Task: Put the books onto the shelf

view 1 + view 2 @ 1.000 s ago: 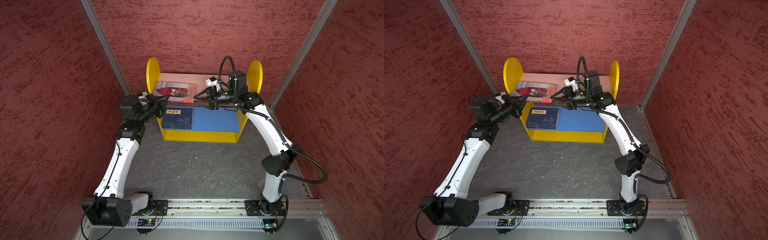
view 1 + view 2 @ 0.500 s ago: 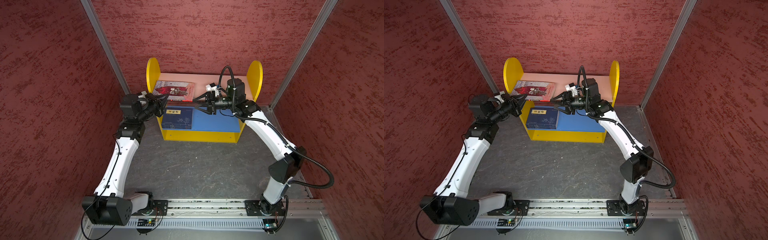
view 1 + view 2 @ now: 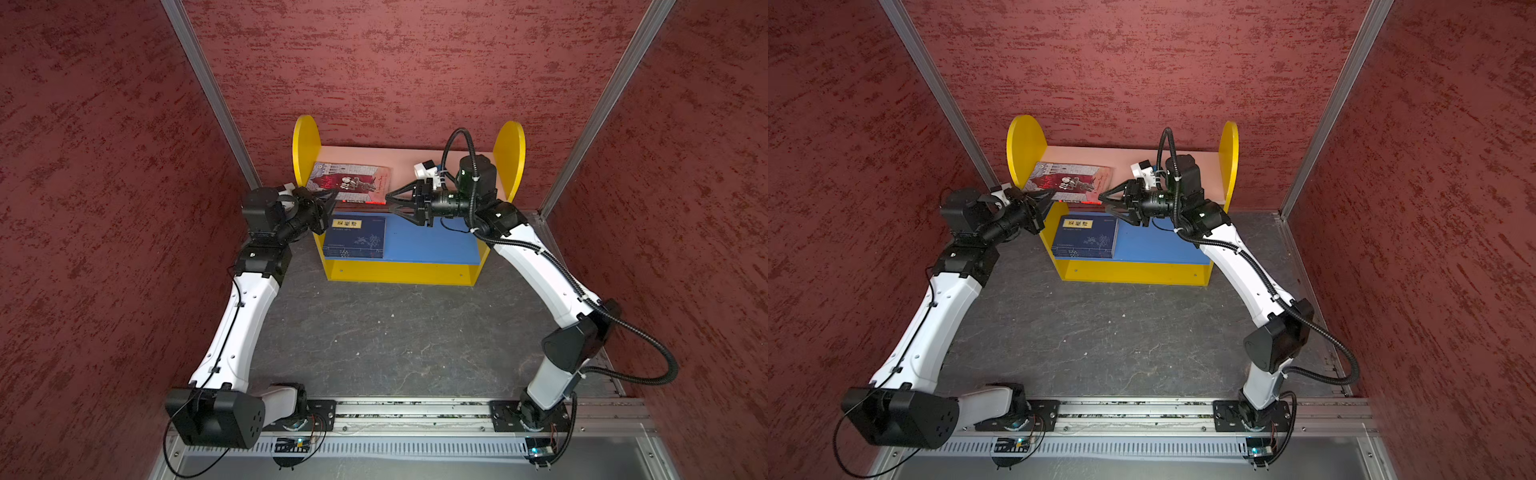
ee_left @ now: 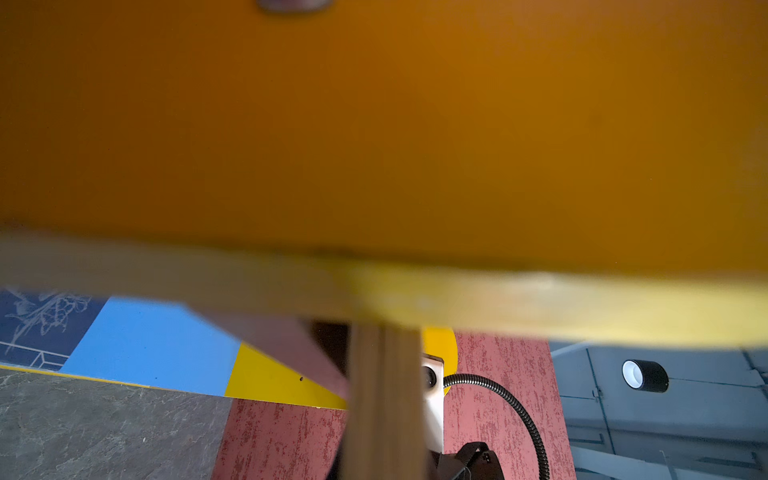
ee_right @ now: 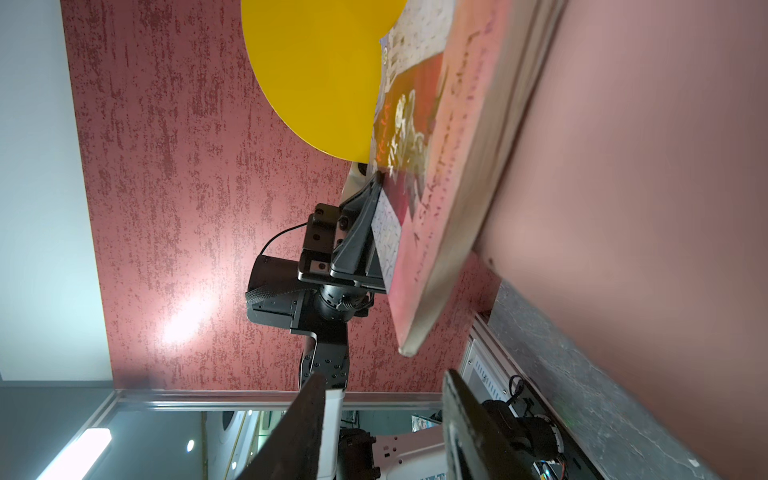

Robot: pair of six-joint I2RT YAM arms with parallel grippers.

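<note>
Walls: dark red textured panels close the cell at 9, 12 and 3 o'clock, joined by bare metal posts.
Worktop: grey and stone-patterned, with pale scuffs.
Base rail: a metal rail runs along the 6 o'clock edge and carries both arms.
Arms: the left arm rises from 7 o'clock and the right arm from 5 o'clock. Both bend in over the shelf front.
Shelf: it stands at 12 o'clock against the back wall, seen in both top views.
Hose: a black ribbed hose loops out from the right arm toward 3 o'clock.
Obstruction: the right wrist's motor and white camera hang over the 3 o'clock half of the pink upper board.
Navy book: it lies flat at the 9 o'clock end of the blue lower board, yellow label up.
Pink book: it lies on the upper board's 9 o'clock half, overhanging the front edge toward 6 o'clock.
Left gripper: its jaws are pressed together at the pink book's 7 o'clock corner. I cannot tell whether the cover is caught between them.
Right gripper: its jaws are spread with nothing between them, just off the pink book's 5 o'clock corner.
</note>
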